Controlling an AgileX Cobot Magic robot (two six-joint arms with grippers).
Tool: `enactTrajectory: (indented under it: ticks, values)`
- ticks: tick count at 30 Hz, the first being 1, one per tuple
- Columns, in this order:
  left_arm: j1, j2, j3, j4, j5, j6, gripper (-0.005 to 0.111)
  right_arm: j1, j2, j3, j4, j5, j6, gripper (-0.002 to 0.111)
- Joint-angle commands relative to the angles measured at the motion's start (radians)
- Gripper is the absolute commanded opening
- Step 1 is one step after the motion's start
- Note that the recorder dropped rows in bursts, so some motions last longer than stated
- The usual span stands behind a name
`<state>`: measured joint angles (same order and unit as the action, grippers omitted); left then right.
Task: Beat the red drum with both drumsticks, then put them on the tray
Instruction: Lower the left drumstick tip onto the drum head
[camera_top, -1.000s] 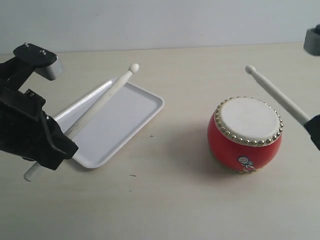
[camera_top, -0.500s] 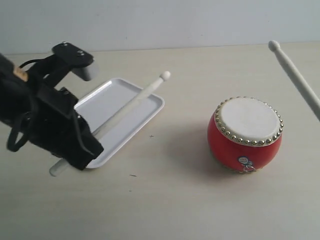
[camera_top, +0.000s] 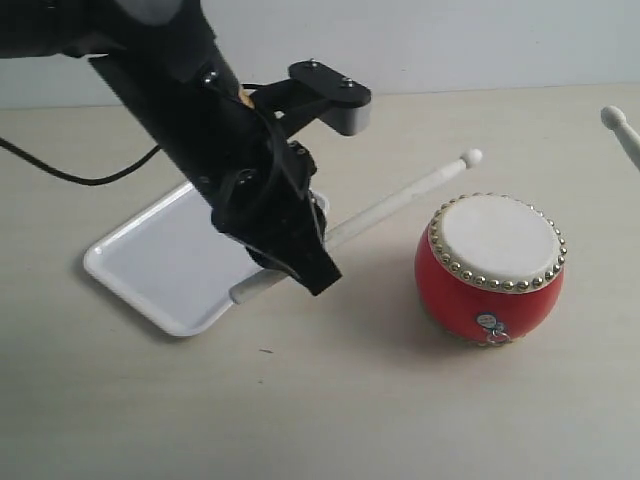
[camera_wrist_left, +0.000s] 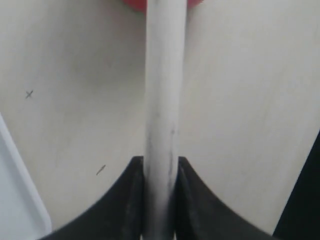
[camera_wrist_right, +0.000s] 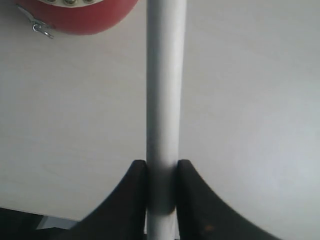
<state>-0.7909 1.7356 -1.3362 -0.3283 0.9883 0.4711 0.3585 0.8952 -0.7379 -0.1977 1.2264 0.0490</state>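
Note:
The red drum (camera_top: 490, 268) stands upright at the right, cream skin up. My left gripper (camera_top: 303, 256) is shut on one of the drumsticks (camera_top: 400, 200). The stick's tip hangs just beyond the drum's back left rim, and its butt pokes out over the tray's (camera_top: 150, 270) near right edge. In the left wrist view the jaws (camera_wrist_left: 161, 162) pinch the stick (camera_wrist_left: 165, 75), with a sliver of the drum (camera_wrist_left: 135, 4) past it. My right gripper (camera_wrist_right: 162, 165) is shut on the other drumstick (camera_wrist_right: 165, 75) beside the drum (camera_wrist_right: 75, 15). Only this stick's tip (camera_top: 614, 118) shows in the exterior view.
A black cable (camera_top: 70, 170) trails from the left arm over the table at the left. The pale tabletop (camera_top: 330, 400) runs to a wall at the back.
The left arm has swung right from over the tray towards the drum, carrying its stick. The right stick has drawn away to the right edge, so only its tip shows.

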Motion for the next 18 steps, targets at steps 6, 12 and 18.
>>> enactTrajectory:
  ticks: [6, 12, 18]
  values:
    - [-0.052, 0.223, -0.093, 0.052, 0.126, -0.015, 0.0, -0.006, -0.011, 0.003, 0.05, -0.005, -0.021, 0.0]
    - [-0.046, 0.252, -0.109, 0.078, 0.196, -0.051, 0.0, -0.006, -0.011, 0.003, 0.066, -0.005, -0.03, 0.0]
    - [-0.046, 0.072, -0.109, 0.087, 0.169, -0.053, 0.0, -0.004, 0.028, 0.003, 0.291, -0.005, -0.144, 0.0]
